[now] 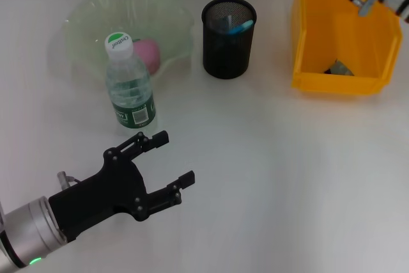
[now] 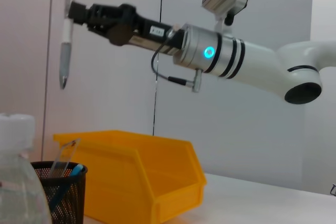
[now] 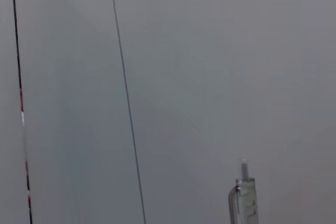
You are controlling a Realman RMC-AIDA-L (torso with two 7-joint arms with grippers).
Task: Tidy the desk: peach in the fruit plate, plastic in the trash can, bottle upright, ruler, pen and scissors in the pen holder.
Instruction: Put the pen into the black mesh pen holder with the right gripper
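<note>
- Our right gripper is raised high in the air, pinched on the pen, which hangs with its long axis vertical and its tip pointing down.
- In the left wrist view the pen holder stands below the pen and a little to one side; we judge the pen must come over the holder's mouth and then go straight down.
- The right arm is the one for this; in the head view only its wrist shows at the upper right, above the trash can.
- The holder already has a clear ruler and something blue in it, which may crowd the pen's tip.
- The bottle stands upright near the fruit plate, and the peach lies in the plate.
- Our left gripper hovers low over the desk just beside the bottle, fingers spread and holding nothing.
</note>
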